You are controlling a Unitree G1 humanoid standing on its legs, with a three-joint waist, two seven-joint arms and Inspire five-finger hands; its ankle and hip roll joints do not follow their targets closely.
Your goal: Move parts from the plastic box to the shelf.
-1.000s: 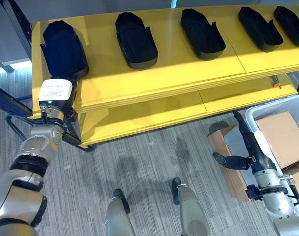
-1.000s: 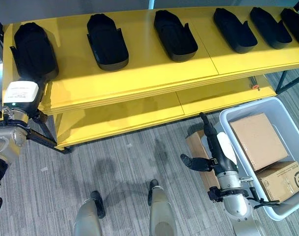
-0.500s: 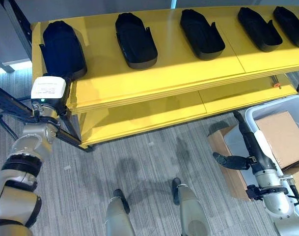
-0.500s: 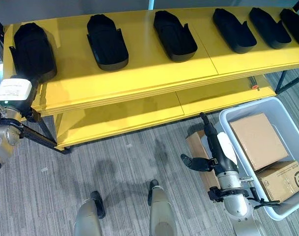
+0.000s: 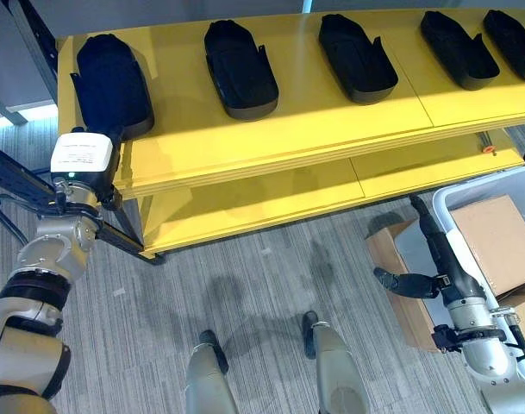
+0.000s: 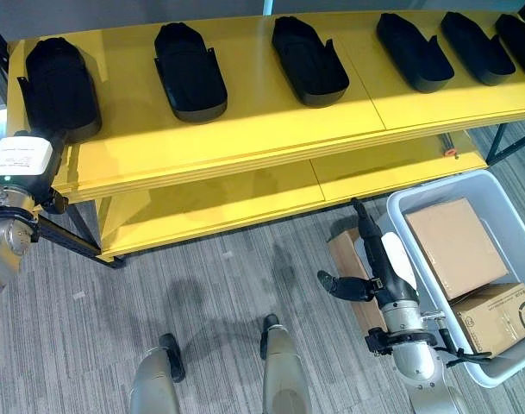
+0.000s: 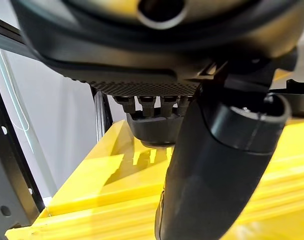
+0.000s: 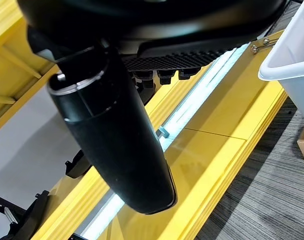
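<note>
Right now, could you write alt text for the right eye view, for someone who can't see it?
A yellow shelf holds a row of six black parts. The robot's left hand is at the shelf's left end under its white-topped wrist, beside the leftmost part. Its right hand, fingers straight, hangs over the floor beside a plastic box holding cardboard boxes.

Shelf [image 5: 288,129] across far side of floor. On top board of shelf: row of parts [image 5: 239,57], left to right, well apart, none touching. Lower board [image 5: 271,203] beneath, in front. Plastic box [image 6: 495,362] on floor, right of shelf, nearer robot. In box: two cartons [image 6: 456,246], one behind other. Another carton [image 5: 409,297] on floor, left of box.
</note>
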